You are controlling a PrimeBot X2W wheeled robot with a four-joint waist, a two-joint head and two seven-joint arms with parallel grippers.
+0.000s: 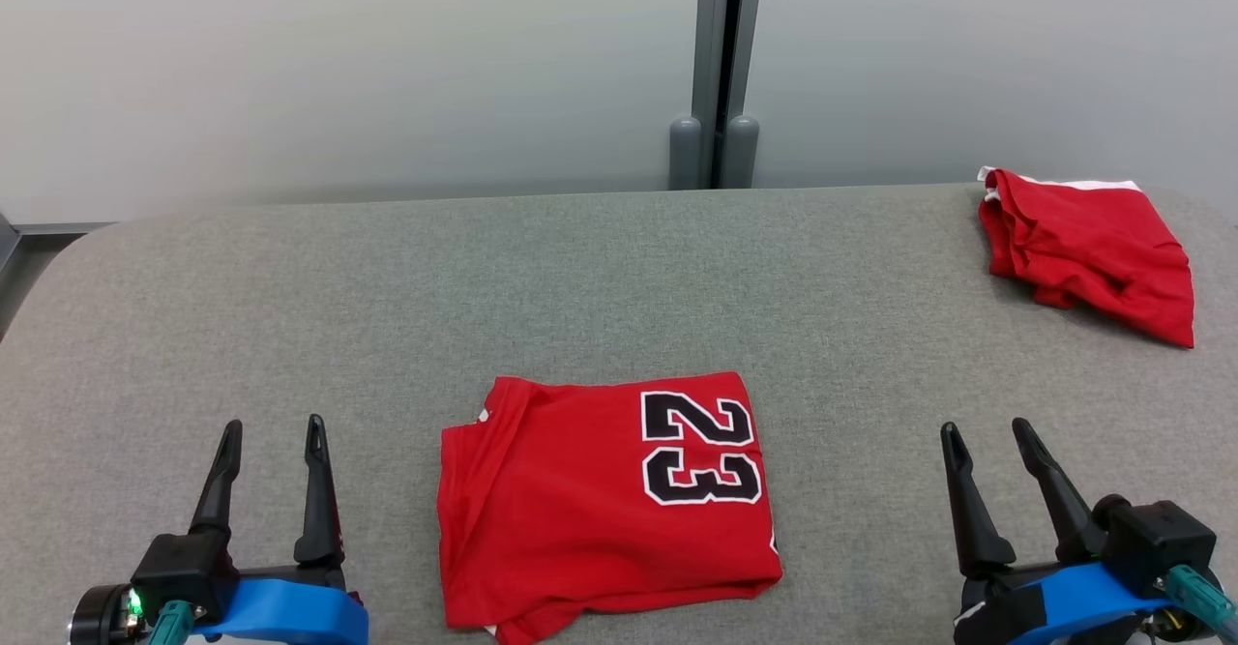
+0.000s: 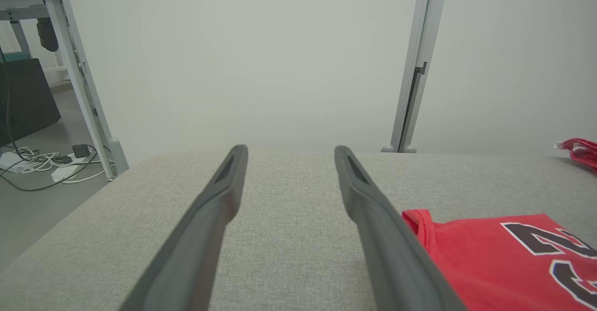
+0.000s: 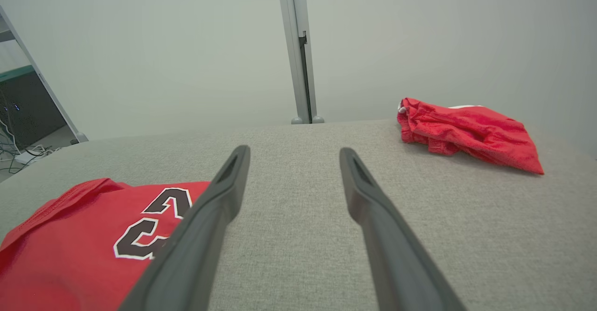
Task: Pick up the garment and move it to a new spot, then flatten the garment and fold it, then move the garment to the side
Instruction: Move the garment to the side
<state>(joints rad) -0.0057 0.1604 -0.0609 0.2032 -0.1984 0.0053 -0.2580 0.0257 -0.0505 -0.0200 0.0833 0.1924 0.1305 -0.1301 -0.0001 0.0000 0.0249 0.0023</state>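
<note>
I see the folded red garment [image 1: 604, 505], its 23 showing, lying flat on the grey bench [image 1: 580, 278] near the front edge, between my left fingers [image 1: 314, 490] and right fingers [image 1: 967, 500]. Both pairs stand spread wide, holding nothing and clear of the cloth. A second red garment [image 1: 1088, 249] lies bunched at the far right

The head view looks steeply down on the grey table [image 1: 580, 278], facing the pale wall [image 1: 338, 65]. Both wrist views sit low over the table, looking across it at that wall; all three share the red jersey [image 1: 580, 510] and grey post [image 1: 711, 65].
</note>
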